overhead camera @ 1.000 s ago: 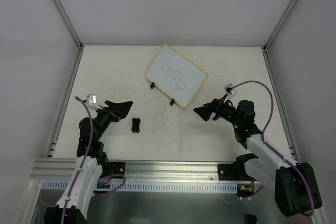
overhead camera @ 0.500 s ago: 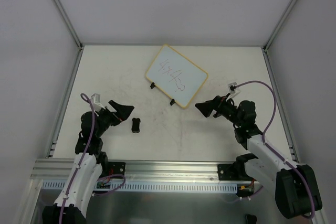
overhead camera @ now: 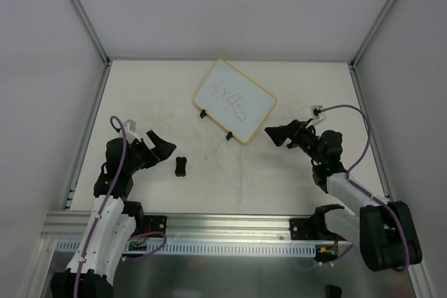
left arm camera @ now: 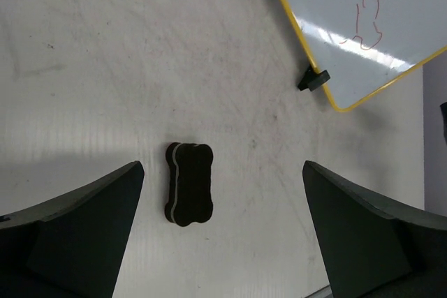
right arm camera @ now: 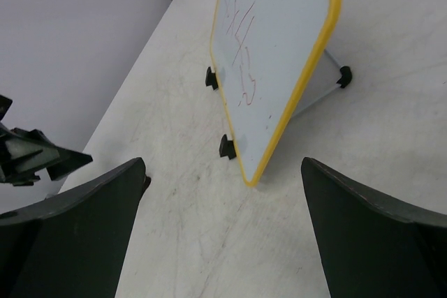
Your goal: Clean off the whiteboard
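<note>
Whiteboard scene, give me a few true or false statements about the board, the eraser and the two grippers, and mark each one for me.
1. The whiteboard has writing on it. True.
2. The eraser is held in the left gripper. False: it lies on the table, just ahead of that gripper, whose fingers are spread open and not touching it.
3. The whiteboard stands propped up on small black feet and does not lie flat. True, as the right wrist view shows.
4. The right gripper is shut on the whiteboard's frame. False: it is open and apart from the board.
5. The eraser lies nearer the left arm than the right. True.
</note>
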`<state>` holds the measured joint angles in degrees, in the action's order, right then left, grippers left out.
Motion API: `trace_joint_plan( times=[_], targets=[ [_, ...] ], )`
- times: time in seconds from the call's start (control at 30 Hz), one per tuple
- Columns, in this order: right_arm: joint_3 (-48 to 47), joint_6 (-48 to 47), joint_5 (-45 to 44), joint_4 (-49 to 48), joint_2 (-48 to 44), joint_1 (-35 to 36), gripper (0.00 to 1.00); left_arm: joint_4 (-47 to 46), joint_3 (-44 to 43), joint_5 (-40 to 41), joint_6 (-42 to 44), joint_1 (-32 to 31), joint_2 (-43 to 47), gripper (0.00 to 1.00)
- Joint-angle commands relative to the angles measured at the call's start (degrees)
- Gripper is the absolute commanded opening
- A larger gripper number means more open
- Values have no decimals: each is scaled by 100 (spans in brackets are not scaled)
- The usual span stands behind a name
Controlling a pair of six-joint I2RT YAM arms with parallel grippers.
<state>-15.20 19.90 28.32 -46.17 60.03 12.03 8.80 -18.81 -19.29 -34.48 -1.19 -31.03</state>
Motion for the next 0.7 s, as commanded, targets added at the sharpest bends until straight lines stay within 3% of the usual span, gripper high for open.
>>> trace_joint_plan(
  times=[0.0,0.27,0.6,0.67],
  targets=[
    [-185,408,147,-1550,612,-324,99,175,52,-93,301,-65,26,99],
    [-483,1156,192,-4080,2801,-342,99,421,-44,601,407,-250,-70,99],
    [-1423,1148,385,-4154,3902,-87,99,632,-334,1410,486,-830,-510,99],
    [-1608,1148,438,-4146,3981,-78,91,658,-334,1454,503,-900,-475,99]
  ],
)
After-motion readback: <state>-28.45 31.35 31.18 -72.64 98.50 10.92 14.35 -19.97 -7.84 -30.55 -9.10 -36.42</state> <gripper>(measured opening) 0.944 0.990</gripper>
